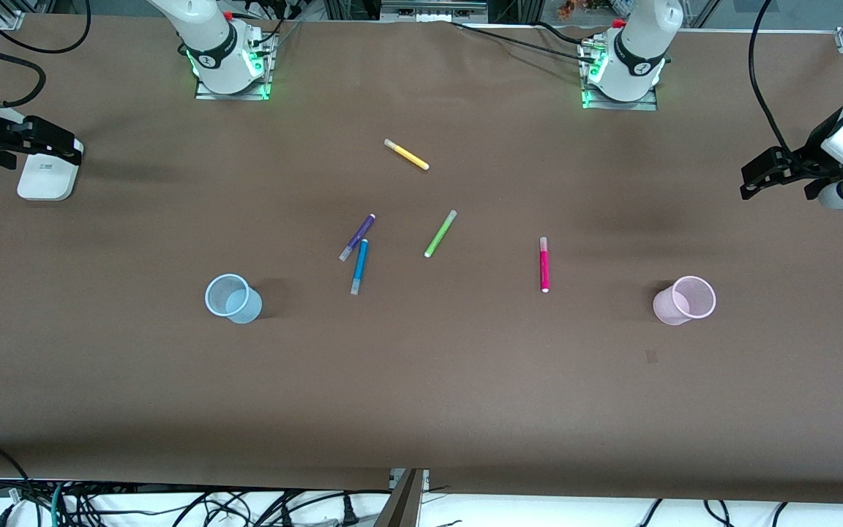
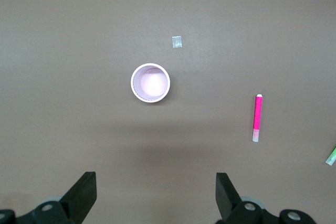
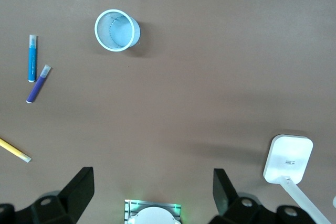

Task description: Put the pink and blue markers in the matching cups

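Observation:
The pink marker (image 1: 544, 264) lies on the brown table, between the middle and the pink cup (image 1: 685, 300); both also show in the left wrist view, marker (image 2: 258, 117) and cup (image 2: 150, 82). The blue marker (image 1: 359, 266) lies near the middle, beside the blue cup (image 1: 232, 298); the right wrist view shows marker (image 3: 32, 58) and cup (image 3: 116, 30). Both cups stand upright and empty. My left gripper (image 1: 747, 183) (image 2: 156, 192) is open and empty, high over the left arm's end of the table. My right gripper (image 1: 70, 146) (image 3: 152, 187) is open and empty, high over the right arm's end.
A purple pen (image 1: 357, 236) lies touching the blue marker's farther end. A lime-green pen (image 1: 440, 233) and a yellow pen (image 1: 407, 154) lie near the middle. A white box (image 1: 46, 174) sits under my right gripper. A small tape scrap (image 1: 651, 356) lies near the pink cup.

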Controlling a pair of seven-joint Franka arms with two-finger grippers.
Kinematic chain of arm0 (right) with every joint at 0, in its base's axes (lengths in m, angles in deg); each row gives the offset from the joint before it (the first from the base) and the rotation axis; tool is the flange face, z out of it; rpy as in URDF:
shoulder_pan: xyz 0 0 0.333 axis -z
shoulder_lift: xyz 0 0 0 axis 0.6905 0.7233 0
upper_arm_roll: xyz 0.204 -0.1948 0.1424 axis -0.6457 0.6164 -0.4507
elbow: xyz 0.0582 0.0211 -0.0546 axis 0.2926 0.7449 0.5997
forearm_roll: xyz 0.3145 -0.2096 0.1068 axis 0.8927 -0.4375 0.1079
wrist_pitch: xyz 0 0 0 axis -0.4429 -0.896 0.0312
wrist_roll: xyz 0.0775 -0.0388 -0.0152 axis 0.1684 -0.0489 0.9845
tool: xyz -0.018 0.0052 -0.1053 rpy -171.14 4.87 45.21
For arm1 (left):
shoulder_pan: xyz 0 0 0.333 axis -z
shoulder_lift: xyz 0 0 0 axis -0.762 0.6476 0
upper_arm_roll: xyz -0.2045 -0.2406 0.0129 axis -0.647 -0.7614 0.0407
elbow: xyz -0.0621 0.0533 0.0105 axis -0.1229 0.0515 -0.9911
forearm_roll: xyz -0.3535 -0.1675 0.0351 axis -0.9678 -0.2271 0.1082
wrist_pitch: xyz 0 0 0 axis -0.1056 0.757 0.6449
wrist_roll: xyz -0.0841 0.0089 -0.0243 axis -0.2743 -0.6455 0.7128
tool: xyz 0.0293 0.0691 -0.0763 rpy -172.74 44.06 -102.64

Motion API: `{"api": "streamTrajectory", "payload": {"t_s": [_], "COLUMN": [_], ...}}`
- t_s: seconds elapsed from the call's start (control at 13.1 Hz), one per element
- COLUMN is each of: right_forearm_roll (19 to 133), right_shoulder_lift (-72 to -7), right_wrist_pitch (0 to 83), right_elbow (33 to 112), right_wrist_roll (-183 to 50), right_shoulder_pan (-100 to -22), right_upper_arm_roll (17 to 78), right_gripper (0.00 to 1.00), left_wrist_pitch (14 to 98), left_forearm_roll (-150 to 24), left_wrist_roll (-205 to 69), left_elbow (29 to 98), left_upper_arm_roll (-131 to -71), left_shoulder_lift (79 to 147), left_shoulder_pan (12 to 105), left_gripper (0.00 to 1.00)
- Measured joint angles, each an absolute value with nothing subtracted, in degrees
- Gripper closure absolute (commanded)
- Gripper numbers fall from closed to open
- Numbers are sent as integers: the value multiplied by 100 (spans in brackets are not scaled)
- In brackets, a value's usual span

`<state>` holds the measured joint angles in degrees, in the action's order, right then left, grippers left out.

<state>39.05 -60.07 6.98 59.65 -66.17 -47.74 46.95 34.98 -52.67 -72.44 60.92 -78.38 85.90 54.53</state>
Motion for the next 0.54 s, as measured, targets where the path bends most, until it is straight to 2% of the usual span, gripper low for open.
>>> {"api": "streamTrajectory", "payload": {"t_s": [0.54], "right_forearm_roll": [3905], "right_shoulder_lift": [-5753], "right_wrist_pitch": [706], "right_elbow": [5964], "right_wrist_roll": [-6586], "right_shoulder_pan": [-4882], "right_upper_arm_roll": [4688], "right_gripper": [0], "left_wrist_pitch": [3330], "left_forearm_roll": [-5267], "left_wrist_roll": [-7244], "left_elbow": [6093], "left_upper_arm_roll": [-7840], "left_shoulder_lift": [8601], "left_shoulder_pan": [5462], "left_gripper": [0]}}
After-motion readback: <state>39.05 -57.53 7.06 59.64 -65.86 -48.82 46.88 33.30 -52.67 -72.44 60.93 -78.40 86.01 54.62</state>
